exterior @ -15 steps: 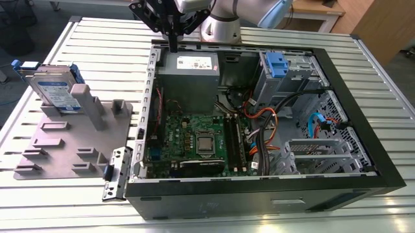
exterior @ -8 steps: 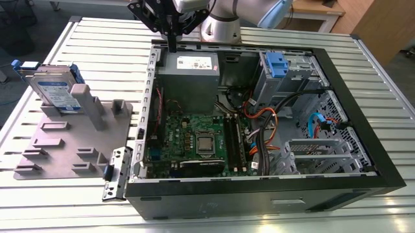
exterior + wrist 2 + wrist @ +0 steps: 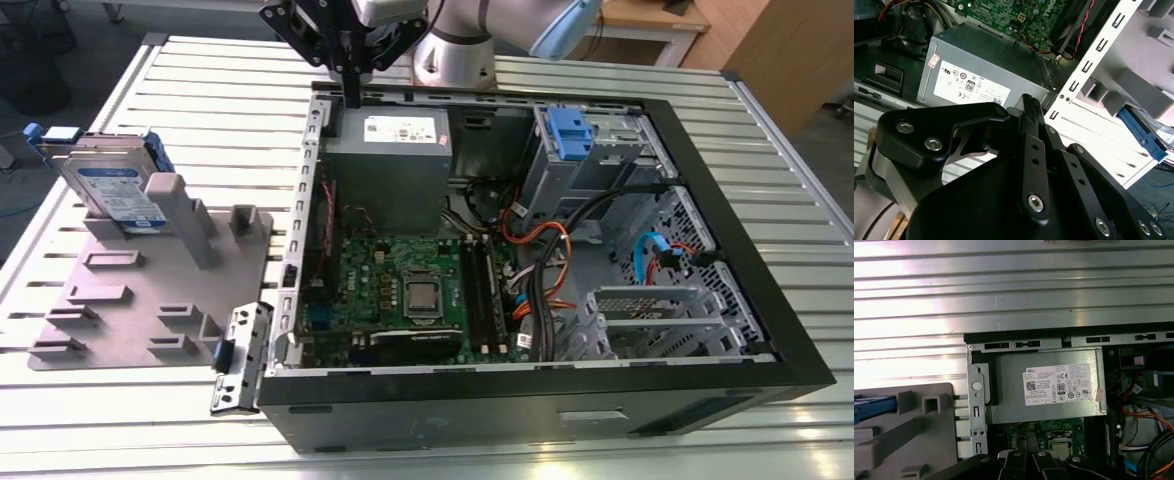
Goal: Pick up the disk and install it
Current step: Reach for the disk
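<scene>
Exterior view, gripper: my gripper (image 3: 354,98) sits at upper centre, fingers pressed together and holding nothing, tips just above the computer case's (image 3: 534,415) rear edge beside the power supply (image 3: 387,150).
Exterior view, room: bare slatted table (image 3: 200,80) lies between the case wall and the grey fixture plate (image 3: 134,300).
Exterior view, disk: the disk (image 3: 114,190) stands tilted in the fixture at the exterior view's left, well apart from me.
Second wrist view: my fingers (image 3: 1026,120) meet, empty, over the power supply (image 3: 984,65). The disk's blue rail (image 3: 1143,131) lies beyond the perforated case wall.
First wrist view: the power supply (image 3: 1054,385) fills the case corner. The disk's blue rail (image 3: 871,407) rests on the fixture outside the case.
</scene>
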Controlling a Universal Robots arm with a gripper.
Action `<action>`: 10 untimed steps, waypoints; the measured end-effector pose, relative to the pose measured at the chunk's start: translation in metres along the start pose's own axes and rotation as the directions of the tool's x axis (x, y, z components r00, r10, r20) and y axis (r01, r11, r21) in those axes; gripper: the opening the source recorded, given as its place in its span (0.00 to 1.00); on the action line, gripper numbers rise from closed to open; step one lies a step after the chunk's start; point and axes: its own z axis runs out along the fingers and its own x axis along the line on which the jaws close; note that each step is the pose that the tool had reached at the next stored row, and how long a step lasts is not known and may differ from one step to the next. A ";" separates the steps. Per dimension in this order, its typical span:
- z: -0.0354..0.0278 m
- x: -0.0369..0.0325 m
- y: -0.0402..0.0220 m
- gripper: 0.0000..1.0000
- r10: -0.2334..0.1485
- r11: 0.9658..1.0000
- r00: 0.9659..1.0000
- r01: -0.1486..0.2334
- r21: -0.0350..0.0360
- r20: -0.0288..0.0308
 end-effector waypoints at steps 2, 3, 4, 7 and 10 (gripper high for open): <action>0.0000 0.0001 0.0000 0.11 0.000 1.000 1.000 0.000 0.000 0.000; 0.0000 0.0003 0.0000 0.11 0.000 1.000 1.000 0.000 0.000 0.000; 0.0000 0.0005 0.0000 0.11 0.000 1.000 1.000 0.000 0.000 0.000; 0.0000 0.0014 -0.0001 0.11 0.000 1.000 1.000 0.000 0.000 0.000; -0.0001 0.0027 -0.0002 0.11 0.000 1.000 1.000 0.000 0.000 0.000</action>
